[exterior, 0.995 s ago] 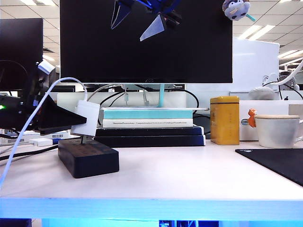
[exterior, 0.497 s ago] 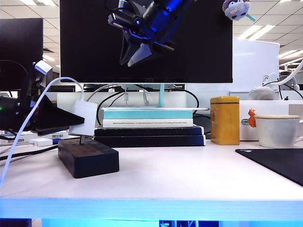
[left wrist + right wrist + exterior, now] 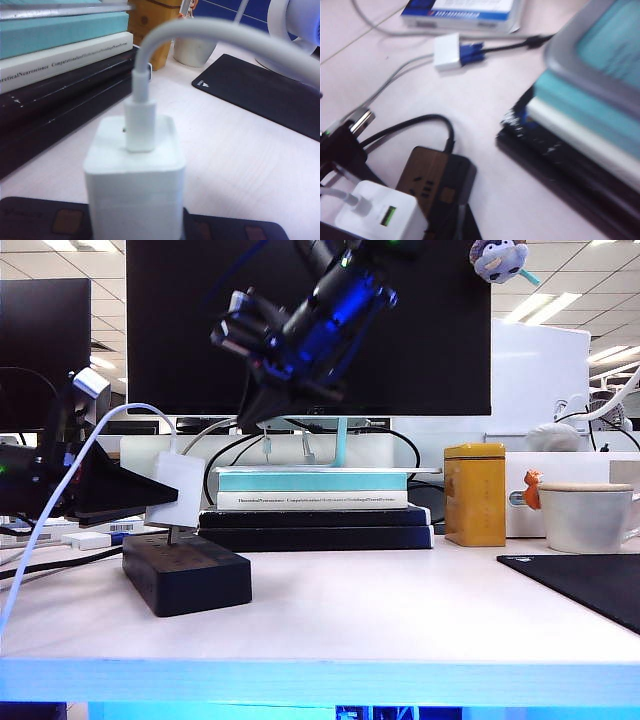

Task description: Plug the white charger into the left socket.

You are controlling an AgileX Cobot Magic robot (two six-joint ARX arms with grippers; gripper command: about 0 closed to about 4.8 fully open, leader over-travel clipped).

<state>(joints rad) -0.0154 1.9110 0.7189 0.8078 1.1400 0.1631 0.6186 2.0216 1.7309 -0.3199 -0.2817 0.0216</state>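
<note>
- Your exterior view sits low at the table's near edge, looking level toward the far monitor.
- Your left wrist view is very close behind the white charger, facing right along the table.
- Your right wrist view looks down from above; it shares the charger and power strip with both.
</note>
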